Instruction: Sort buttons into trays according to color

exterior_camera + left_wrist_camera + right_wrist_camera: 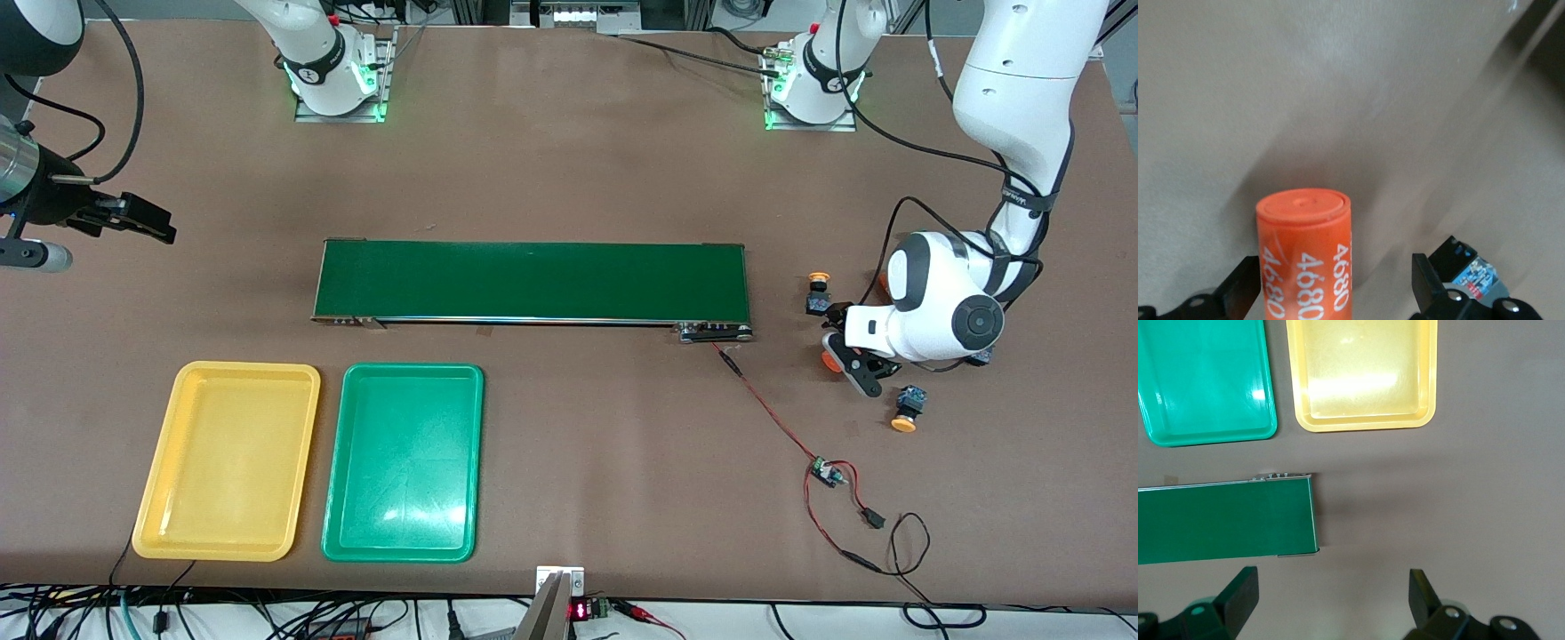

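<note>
We see a wide brown counter (pixel 569 160) with a smooth, flat top. The long dark-green conveyor belt (pixel 532 281) lies in the middle of it, and we place everything by that belt.

Nearer to the front camera than the belt, toward the right arm's end, lie two shallow plastic trays side by side. The yellow tray (pixel 228 460) is the outer one, and the green tray (pixel 404 462) is just beside it. Both shine a little under the lights.

Past the belt's end toward the left arm lie the small buttons. One yellow-orange button (pixel 816 293) with a dark body sits near the belt's end. Another yellow-orange button (pixel 908 409) lies nearer to the camera. We cannot make out green caps.

The left tool (pixel 849 356) is low at the counter there, its fingers (pixel 1431 283) spread wide around an orange cylinder lying on its side, marked 4680 (pixel 1305 257).

The right tool (pixel 133 218) waits in the air over the bare counter off the belt's other end, fingers (pixel 1425 593) spread wide, with nothing between them.

A thin red and black wire with a small circuit board (pixel 827 471) trails from the belt toward the camera. Cables hang along the counter's near edge.
</note>
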Controlling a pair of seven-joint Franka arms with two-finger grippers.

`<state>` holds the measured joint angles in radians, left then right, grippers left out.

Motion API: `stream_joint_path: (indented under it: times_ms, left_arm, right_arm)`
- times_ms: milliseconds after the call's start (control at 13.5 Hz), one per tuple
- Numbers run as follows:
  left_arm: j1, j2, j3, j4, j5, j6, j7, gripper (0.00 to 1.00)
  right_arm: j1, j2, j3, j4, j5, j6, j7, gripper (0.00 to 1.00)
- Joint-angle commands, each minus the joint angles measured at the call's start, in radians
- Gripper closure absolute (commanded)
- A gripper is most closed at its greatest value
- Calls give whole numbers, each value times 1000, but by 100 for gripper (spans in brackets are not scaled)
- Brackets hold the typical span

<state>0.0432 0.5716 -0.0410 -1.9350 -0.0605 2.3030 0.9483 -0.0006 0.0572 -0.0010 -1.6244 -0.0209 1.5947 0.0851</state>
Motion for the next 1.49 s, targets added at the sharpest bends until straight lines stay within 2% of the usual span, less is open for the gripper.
stream_joint_path:
  times_ms: [0,74,149,223,371,594,891,1114,1411]
  left_arm:
    - [7,-26,-8,-27,-15,13,43,2]
    - [6,-26,-8,-27,-13,12,70,21]
    - [6,-26,-10,-27,-15,13,113,52]
    - [6,-26,-10,-27,-13,13,127,72]
    - [6,-33,-8,-22,-15,10,130,97]
    - [-15,-102,-10,-22,-10,-13,118,100]
    - [-115,-196,-19,-16,-9,-157,-15,100]
    - [-128,-216,-141,-16,-9,-166,-9,100]
    - [-141,-231,-244,-22,-5,-255,60,100]
  right_arm:
    - [-4,-5,1,0,16,4,16,0]
    - [-4,-5,1,0,16,2,16,0]
    - [-4,-3,1,0,16,4,15,0]
    - [-4,-3,1,0,16,2,15,0]
    - [-4,-3,1,0,16,1,15,0]
    - [-4,-3,1,0,16,1,15,0]
    - [-4,-3,1,0,16,2,15,0]
    - [-2,-3,1,1,16,4,16,0]
    - [-4,-3,1,1,16,4,15,0]
